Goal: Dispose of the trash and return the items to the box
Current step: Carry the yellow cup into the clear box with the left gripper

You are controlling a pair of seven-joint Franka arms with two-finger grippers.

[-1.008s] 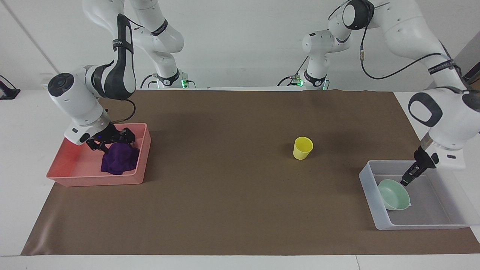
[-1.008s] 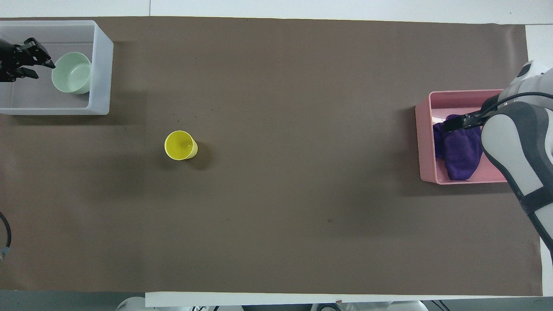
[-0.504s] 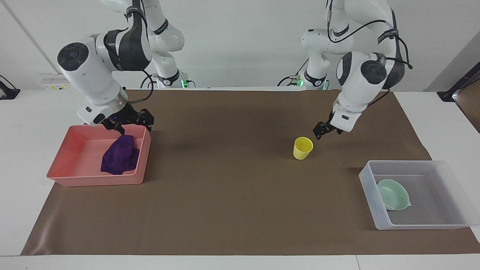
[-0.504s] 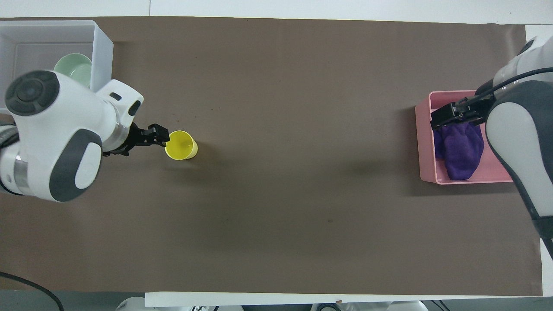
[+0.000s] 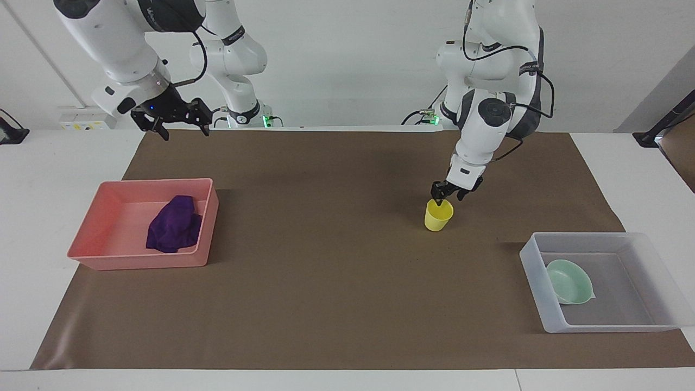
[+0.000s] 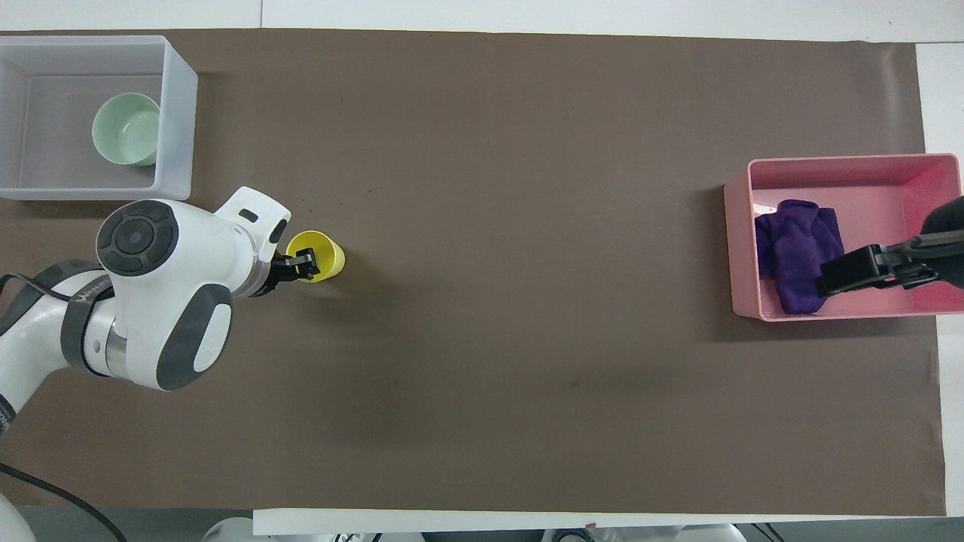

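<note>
The yellow cup [image 5: 437, 215] stands upright on the brown mat, also seen from overhead [image 6: 325, 252]. My left gripper [image 5: 448, 199] is down at its rim, open, with one finger inside the cup and the other outside; it also shows in the overhead view [image 6: 301, 266]. The mint-green bowl [image 5: 570, 281] sits in the translucent box [image 5: 535, 271] at the left arm's end; the overhead view shows the bowl [image 6: 126, 128] and the box [image 6: 177, 113]. My right gripper [image 5: 183, 129] is open and empty, raised high over the mat's edge by the robots.
The pink bin [image 5: 114, 255] at the right arm's end holds a purple cloth [image 5: 174, 224]. In the overhead view the raised right gripper [image 6: 836, 275] covers part of the cloth [image 6: 798, 241] and the pink bin [image 6: 828, 169].
My left gripper moved from beside the cup down onto its rim. My right gripper rose from the pink bin and drew back toward the robots. The cloth stayed in the bin.
</note>
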